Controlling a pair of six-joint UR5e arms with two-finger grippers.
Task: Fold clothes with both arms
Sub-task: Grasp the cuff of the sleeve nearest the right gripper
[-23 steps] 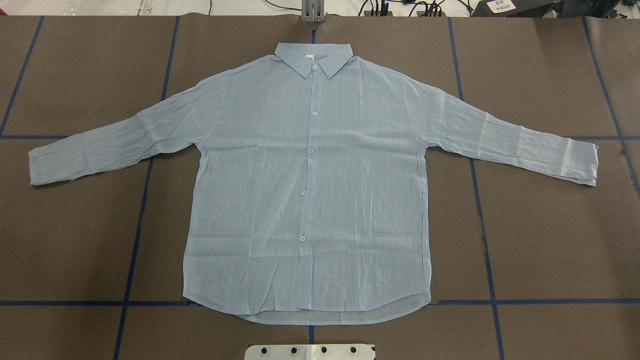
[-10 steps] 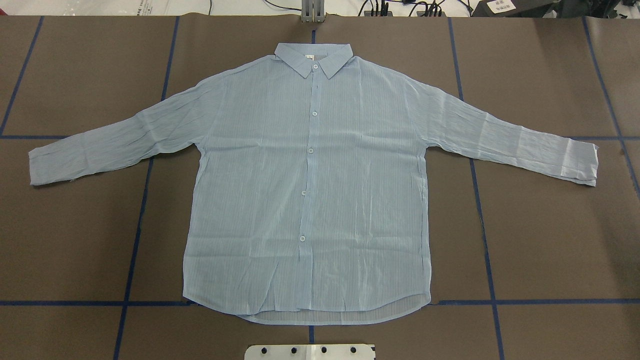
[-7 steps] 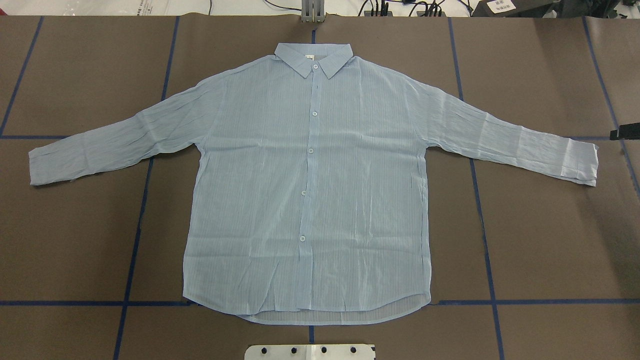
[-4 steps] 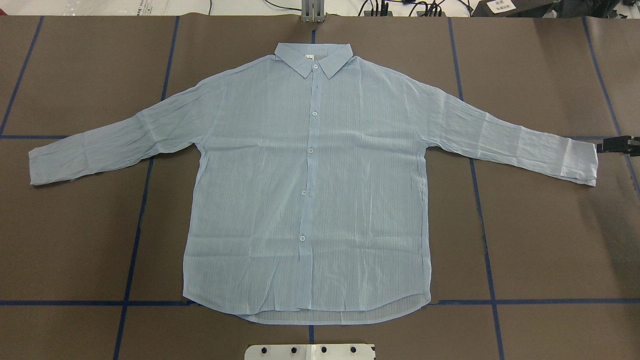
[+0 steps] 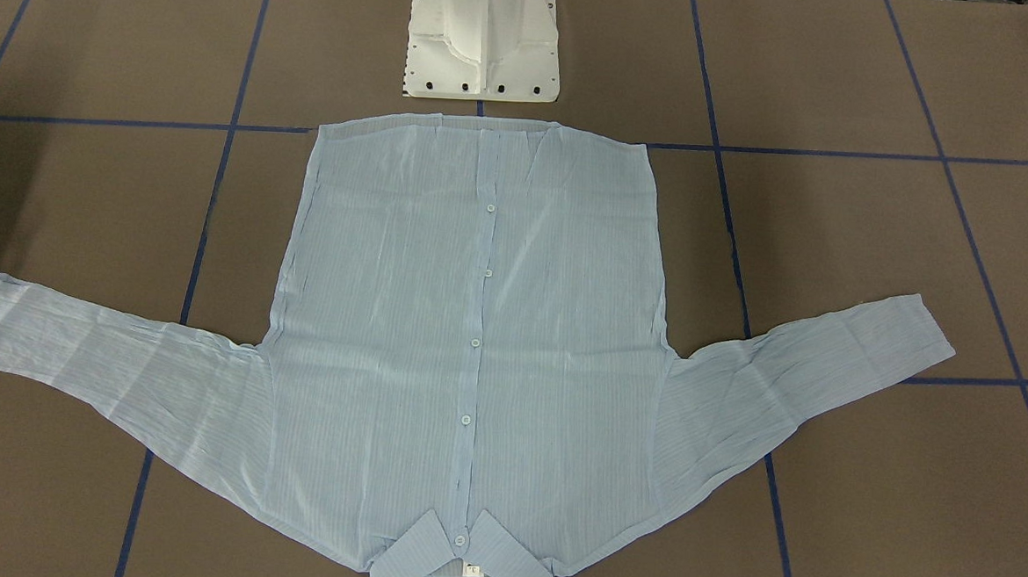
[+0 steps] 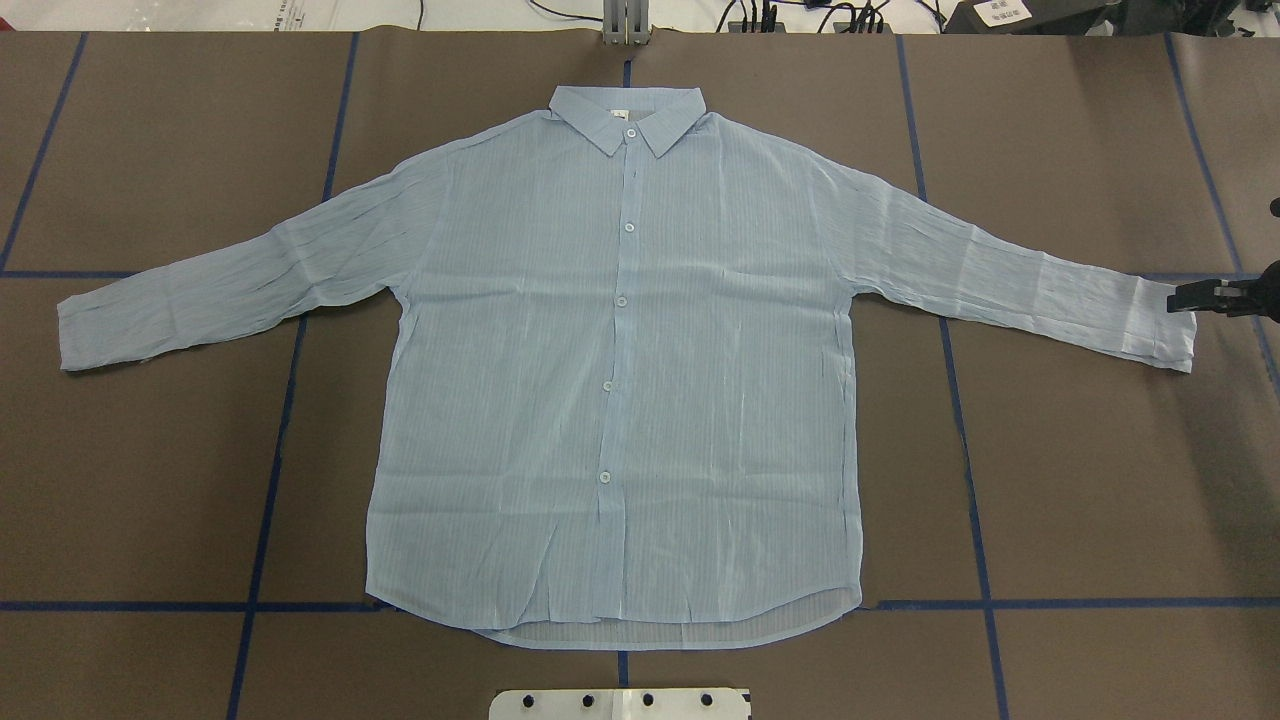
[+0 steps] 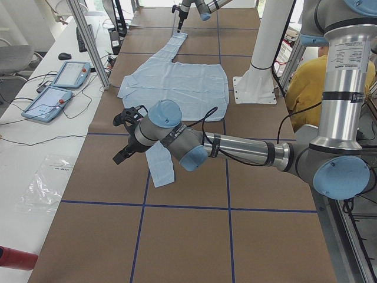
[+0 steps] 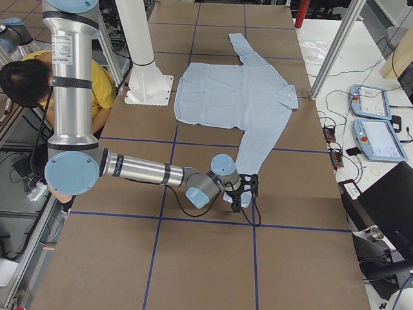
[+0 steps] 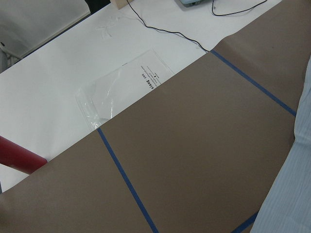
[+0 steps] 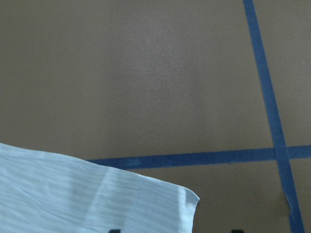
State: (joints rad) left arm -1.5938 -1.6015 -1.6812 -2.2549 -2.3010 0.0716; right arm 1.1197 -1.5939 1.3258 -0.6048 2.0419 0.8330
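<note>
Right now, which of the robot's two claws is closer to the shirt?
The right. The right gripper sits at the edge of one cuff of the shirt; the left gripper hangs apart from the other cuff, off to its side.

Illumination: even and diffuse from above in all views. The matte brown paper table cover [image 6: 1100, 480] returns no glare. The pale blue crinkled button-front shirt [image 6: 620, 380] carries a soft pale sheen along its creases, strongest on the sleeve at the left in the front-facing view.

Shadows: faint and soft-edged. One dim patch lies on the cover at the left edge of the front-facing view.

Exposure: the white side bench [image 9: 58, 73] is close to blown out in the left wrist view.

Focus: both fixed top views are sharp. The right wrist view is slightly soft.

Distortion: both side views are wide-angle. The grey-and-silver jointed left arm [image 7: 235, 147] looms large.
</note>
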